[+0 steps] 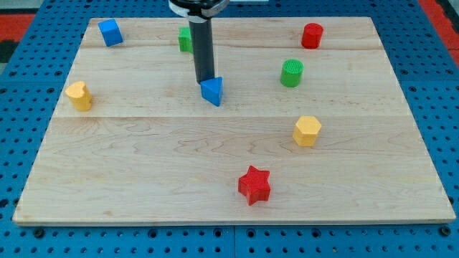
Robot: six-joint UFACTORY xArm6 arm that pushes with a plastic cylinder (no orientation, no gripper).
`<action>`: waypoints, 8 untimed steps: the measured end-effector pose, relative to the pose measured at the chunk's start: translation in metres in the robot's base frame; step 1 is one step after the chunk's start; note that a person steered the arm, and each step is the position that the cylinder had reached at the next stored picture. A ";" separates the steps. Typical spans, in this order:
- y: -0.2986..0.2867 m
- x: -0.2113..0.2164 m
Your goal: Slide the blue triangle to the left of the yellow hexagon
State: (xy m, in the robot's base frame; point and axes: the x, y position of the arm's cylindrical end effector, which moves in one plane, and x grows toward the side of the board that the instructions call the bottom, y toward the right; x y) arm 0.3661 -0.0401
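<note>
The blue triangle (212, 91) lies on the wooden board (143, 172) near its middle, turned with a point toward the view's bottom. My tip (205, 80) touches the triangle's upper left side. The yellow hexagon (307, 130) sits to the view's right and lower, well apart from the triangle.
A green star (184, 38) is partly hidden behind my rod at the view's top. A blue cube (110, 32) is at the top left, a yellow heart (79, 95) at the left, a green cylinder (291, 72) and a red cylinder (311, 35) at the right, a red star (254, 185) at the bottom.
</note>
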 end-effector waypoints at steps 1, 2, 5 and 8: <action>0.000 0.000; 0.000 0.000; 0.033 0.047; 0.063 0.086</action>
